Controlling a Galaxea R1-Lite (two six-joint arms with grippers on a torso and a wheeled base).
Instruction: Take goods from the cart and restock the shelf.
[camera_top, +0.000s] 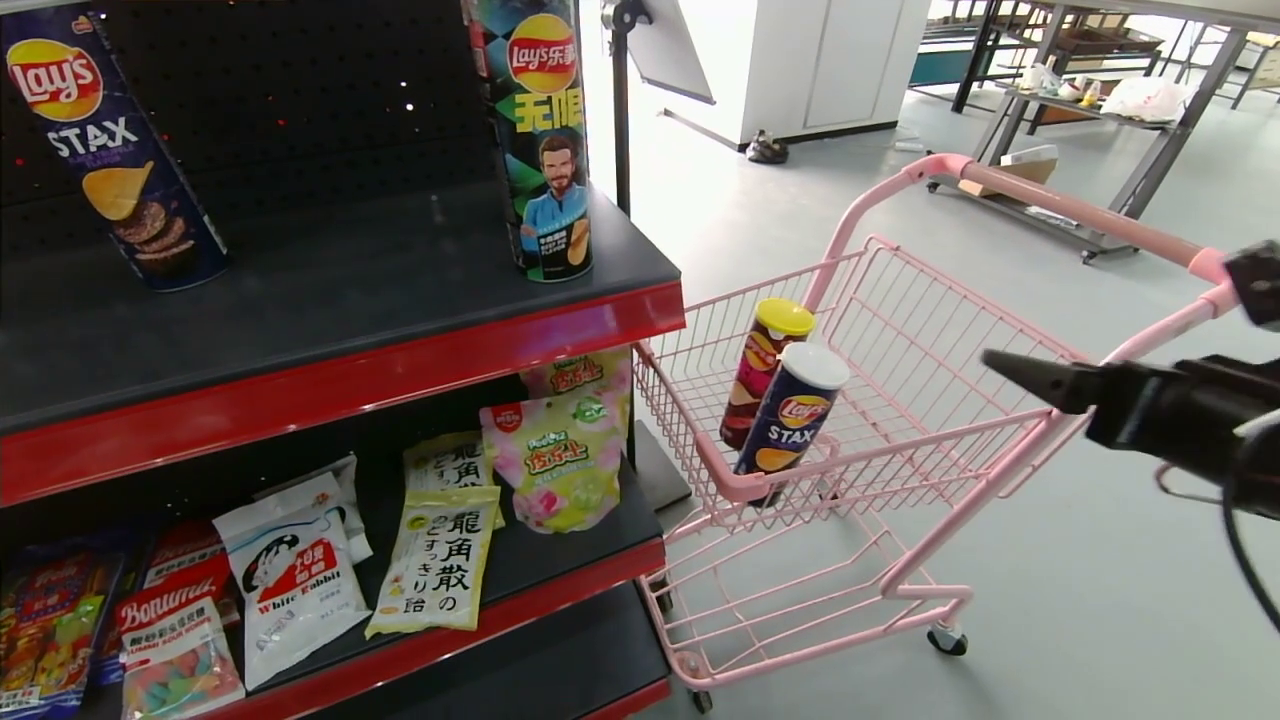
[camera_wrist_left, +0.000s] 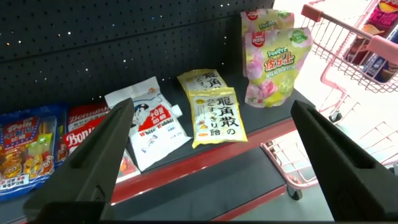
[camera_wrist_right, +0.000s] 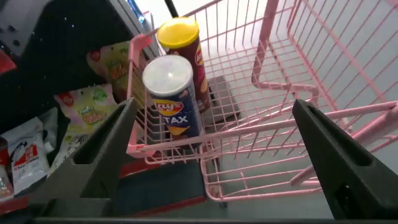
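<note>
1. The right tool (camera_wrist_right: 214, 112) hangs at the handle side of the pink wire shopping cart (camera_top: 1080, 214), with its two dark fingers spread wide apart and nothing between them.
2. The left tool (camera_wrist_left: 212, 106) is also spread and empty. It faces the lower shelf, where flat candy bags (camera_wrist_left: 214, 115) lie, and the cart is well off to one side.
3. The dark blue chip can with the white lid (camera_top: 790, 425) stands in the basket corner nearest the shelf, ahead of the right tool and to its left. Its long axis is close to upright and leans a little.
4. Just behind it is a maroon can with a yellow lid (camera_top: 760, 370); whether the two touch I cannot tell.
5. My judgement is that the right arm is the better placed. The white-lidded can is the nearer one on its line, so a sideways grasp across the can's body suits it.
6. Farthest is the black upper shelf board with the red front edge (camera_top: 350, 300). It has bare space between two standing cans (camera_top: 545, 140).
</note>
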